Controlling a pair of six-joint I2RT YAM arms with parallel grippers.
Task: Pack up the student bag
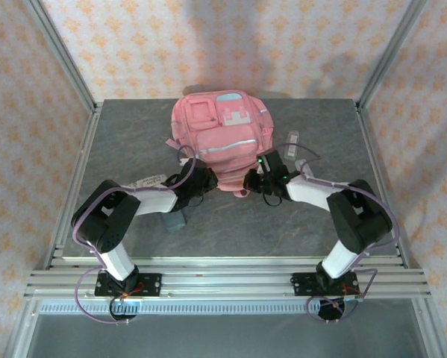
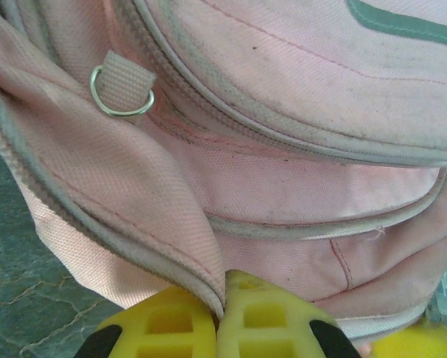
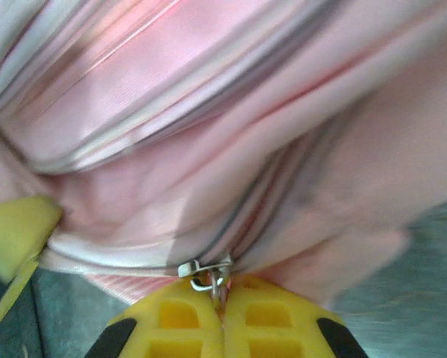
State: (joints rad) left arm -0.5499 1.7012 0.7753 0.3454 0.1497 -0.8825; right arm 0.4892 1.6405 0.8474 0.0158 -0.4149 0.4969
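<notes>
Here's the grey stone-patterned table (image 1: 133, 134), and lying flat on it, midway between the side edges and closer to the far edge, is the big pink fabric backpack (image 1: 219, 138) with its grey stripe and pale-blue patch facing up. Both arms reach in to the bag's near end.

The left gripper (image 1: 201, 179) is on the bag's near left corner. Up close its yellow fingers are pressed together on a piped fabric edge by the zip (image 2: 222, 302). The right gripper (image 1: 254, 181) sits at the near right corner, and its wrist camera shows the fingers pinched tight on the small metal zip pull (image 3: 208, 274), with the pads meeting right at it (image 3: 223, 298). So one side anchors the cloth and the other has the slider; that reads to me as zip work.

And the packing itself? I'd say it is early. A grey-blue block (image 1: 175, 221) lies on the table under the left arm, toward the near edge, and a small clear packet (image 1: 292, 142) lies just beside the bag's right side. Both are outside the bag. Whether the main compartment is open I can't tell, as the folds hide it, and nothing shows inside. A little metal D-ring (image 2: 120, 95) hangs on its tab above the left fingers, untouched.
</notes>
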